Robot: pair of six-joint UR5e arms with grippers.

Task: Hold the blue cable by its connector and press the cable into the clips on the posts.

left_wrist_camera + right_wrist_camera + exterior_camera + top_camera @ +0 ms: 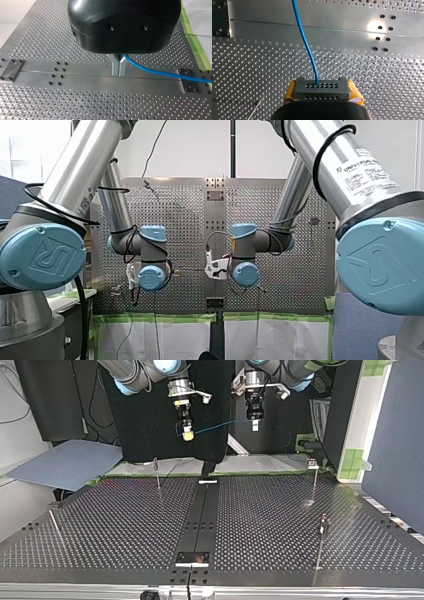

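In the right wrist view a dark grey connector [322, 92] with rows of small holes sits between yellow pads [290, 90], and my right gripper [322, 86] is shut on it. The blue cable [305, 42] leaves the connector and runs ahead over the plate. My left gripper [119, 73] has its metal fingers shut on the blue cable [155, 71], which trails off to one side. In the top view both grippers hang high behind the table: my right gripper [187, 434] and my left gripper [255, 424], with the cable [220, 424] stretched between them. Thin posts [157, 472] [314, 480] [322, 535] stand below.
A dark rail [201, 510] runs down the middle of the perforated table [100, 525]. A leaning rod [56, 527] stands at the top view's left. A grey-blue board [65, 462] lies beyond the table's far left corner. Green tape [355, 460] marks the far right.
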